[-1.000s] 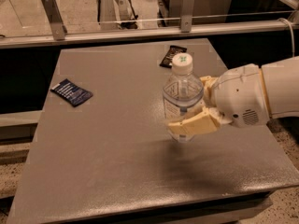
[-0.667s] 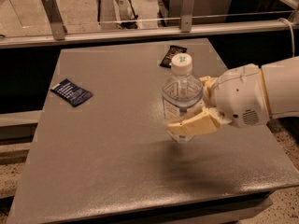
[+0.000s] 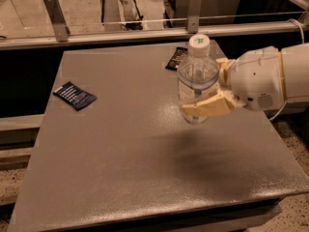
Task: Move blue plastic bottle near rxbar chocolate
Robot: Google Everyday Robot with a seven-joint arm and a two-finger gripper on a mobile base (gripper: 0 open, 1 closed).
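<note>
Room to the left and front; the far edge is mostly open.
The gripper (image 3: pixel 211 88), on the right side of the counter (image 3: pixel 120 158), has its jaws closed round the upright blue plastic bottle (image 3: pixel 197 69). Just behind the bottle the rxbar chocolate (image 3: pixel 175 58) lies flat near the far edge, and a rail (image 3: pixel 120 34) runs beyond it. A dark blue packet (image 3: pixel 75 95) lies well apart at the left; the middle and front are open.
</note>
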